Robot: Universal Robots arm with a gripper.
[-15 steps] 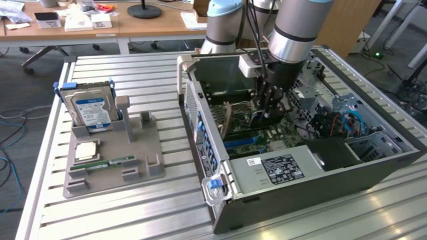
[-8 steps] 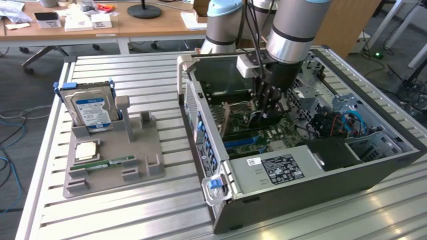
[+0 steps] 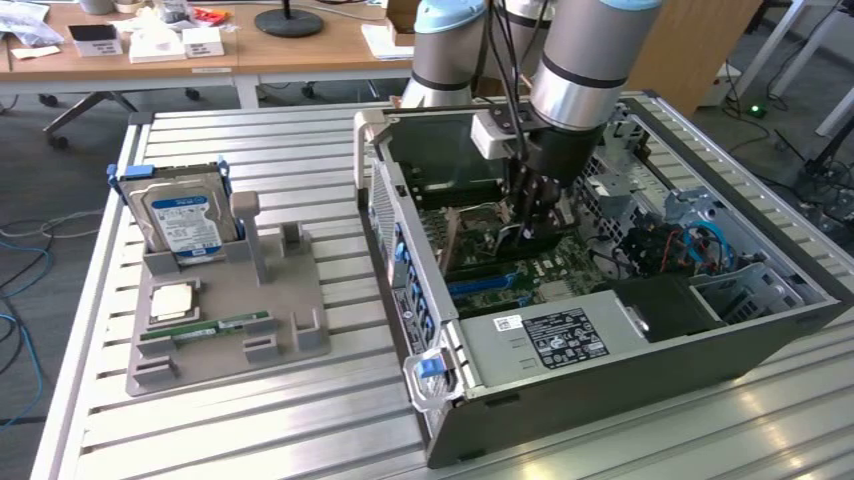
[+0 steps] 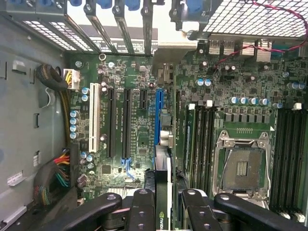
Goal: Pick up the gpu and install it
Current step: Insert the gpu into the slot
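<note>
gripper (image 4: pixel 167 198) sits inside the open pc case (image 3: pixel 641 380), clamped on the gpu (image 4: pixel 162 175), which it holds edge-on (nvidia logo on the edge). the card hangs right over the long blue slot (image 4: pixel 159 113) on the motherboard (image 4: pixel 130 72); can't tell if they touch. hard drive (image 3: pixel 184 215) stands in the grey tray (image 3: pixel 227 350) at the exterior view's left.

Arm (image 3: pixel 581 60) was silver-grey tubing with pale blue joint caps (image 3: pixel 447 15); black cables (image 3: pixel 505 40) ran alongside, white box (image 3: pixel 491 135) at wrist. Gripper (image 4: pixel 166 207) had black linkage fingers (image 4: pixel 143 211), round pivot screws.
</note>
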